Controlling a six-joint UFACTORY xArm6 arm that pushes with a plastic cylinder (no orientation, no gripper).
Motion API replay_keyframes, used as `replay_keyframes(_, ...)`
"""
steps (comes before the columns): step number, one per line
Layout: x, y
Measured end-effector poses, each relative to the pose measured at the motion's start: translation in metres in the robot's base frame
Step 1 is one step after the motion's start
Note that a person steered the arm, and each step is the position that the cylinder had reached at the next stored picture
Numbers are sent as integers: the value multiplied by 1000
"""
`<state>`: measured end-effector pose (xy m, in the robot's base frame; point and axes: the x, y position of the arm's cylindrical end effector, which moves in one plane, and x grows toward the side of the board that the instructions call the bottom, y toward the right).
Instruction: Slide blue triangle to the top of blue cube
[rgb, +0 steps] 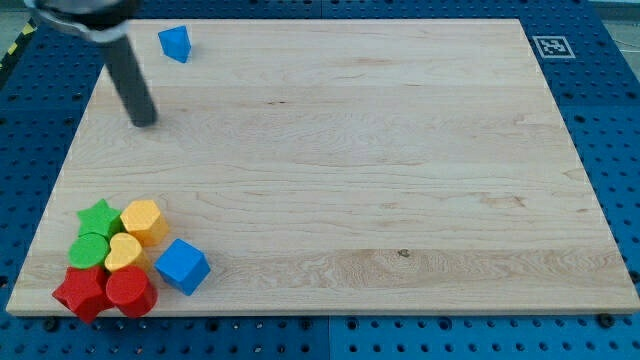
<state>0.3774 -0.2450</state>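
— While the rod leans in from eleven o'clock, where does my tip sit?

— On the tabletop, near its ten o'clock corner. The blue triangle lies at about one o'clock from my tip, near but not touching it, close to the tabletop's twelve o'clock edge.

— And the tool, is it spread or pressed together?

— It is a plain dark rod with nothing that opens or closes, and it pinches nothing.

— Where is the blue cube?

— Well apart from the triangle, down near the seven o'clock corner. It sits at the three o'clock side of a tight cluster.

— What makes up the cluster?

— A green star at its eleven o'clock, with a yellow hexagon just beside it. Below them lie a green block and a yellow heart. At six o'clock sit a red star and a red cylinder. The neighbours look to be touching.

— Anything else?

— A black-and-white marker at the tabletop's one o'clock corner, and blue pegboard all around.
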Motion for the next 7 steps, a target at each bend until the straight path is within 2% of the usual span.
replay_keyframes(1,-30,-58)
replay_keyframes(2,-64,-60)
replay_keyframes(3,-114,-30)
replay_keyframes(6,-115,115)
replay_keyframes(7,-114,102)
